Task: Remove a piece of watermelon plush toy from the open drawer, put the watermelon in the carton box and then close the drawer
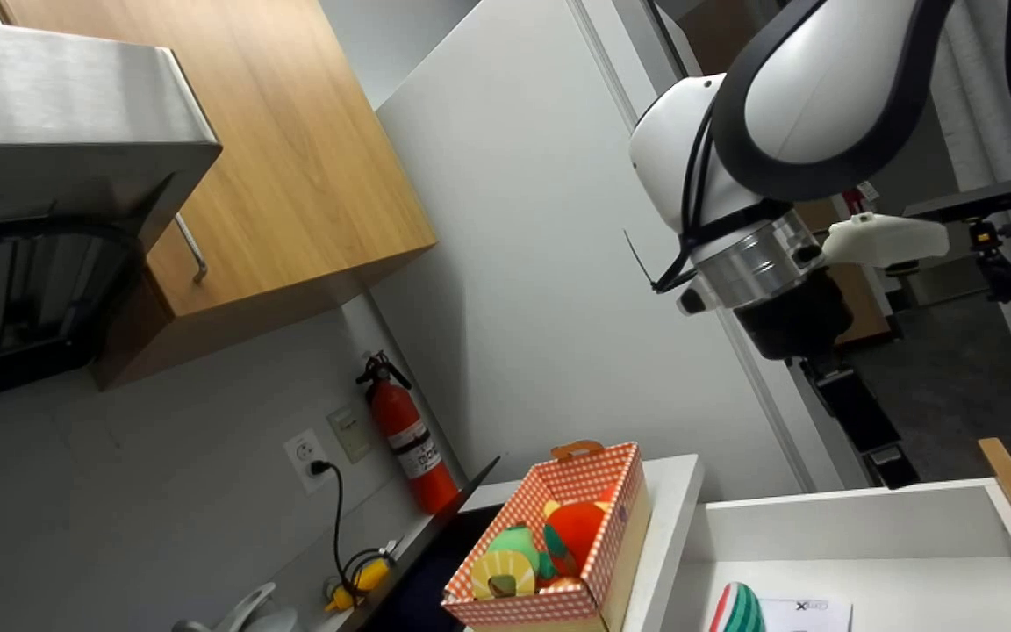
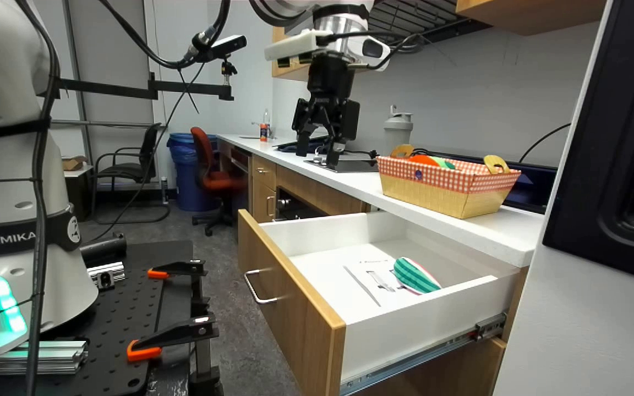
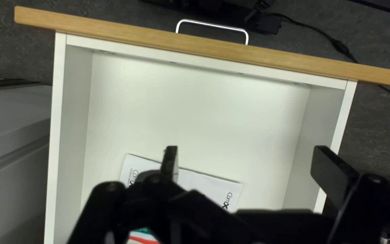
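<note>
While gripper (image 2: 317, 152) gapes wide, empty, drawer (image 2: 416, 324) holds watermelon (image 2: 414, 275), paper (image 2: 369, 281); box (image 2: 432, 193) holds toys (image 1: 576, 528).

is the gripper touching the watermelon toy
Apart: in an exterior view the open gripper hangs high, with a wide gap down to the watermelon toy in the drawer.

- Looks like a lab with a kitchen.
- Kitchen: shiny cooker hood (image 1: 75, 96), wood cupboard (image 1: 295, 175), drawer (image 2: 416, 319) under a long white table (image 2: 512, 231).
- Lab: robot (image 2: 3, 165) on a black table (image 2: 124, 305) with holes.
</note>
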Robot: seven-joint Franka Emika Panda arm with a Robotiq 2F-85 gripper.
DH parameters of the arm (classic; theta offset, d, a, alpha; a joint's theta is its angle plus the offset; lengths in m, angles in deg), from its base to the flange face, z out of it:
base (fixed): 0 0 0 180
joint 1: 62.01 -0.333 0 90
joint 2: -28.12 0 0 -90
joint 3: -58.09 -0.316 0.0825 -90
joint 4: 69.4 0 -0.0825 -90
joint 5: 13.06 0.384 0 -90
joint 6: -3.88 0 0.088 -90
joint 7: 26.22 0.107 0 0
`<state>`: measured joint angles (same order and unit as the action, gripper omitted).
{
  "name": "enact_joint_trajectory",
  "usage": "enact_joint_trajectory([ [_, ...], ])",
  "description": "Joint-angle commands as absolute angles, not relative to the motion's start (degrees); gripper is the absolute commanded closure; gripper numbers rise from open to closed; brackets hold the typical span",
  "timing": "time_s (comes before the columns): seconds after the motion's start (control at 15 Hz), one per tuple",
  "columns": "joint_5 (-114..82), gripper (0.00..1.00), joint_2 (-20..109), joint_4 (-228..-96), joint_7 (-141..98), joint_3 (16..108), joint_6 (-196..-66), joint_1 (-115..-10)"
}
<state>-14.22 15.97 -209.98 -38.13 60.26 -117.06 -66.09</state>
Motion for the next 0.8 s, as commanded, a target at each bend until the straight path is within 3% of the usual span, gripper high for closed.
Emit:
enact_joint_trajectory([
  [0.0, -15.14, 0.0, 21.18, -207.83, -37.94, 59.7, -121.47, -64.76],
  [0.73, -16.93, 0.0, 36.77, -199.5, -37.62, 59.96, -136.06, -62.51],
])
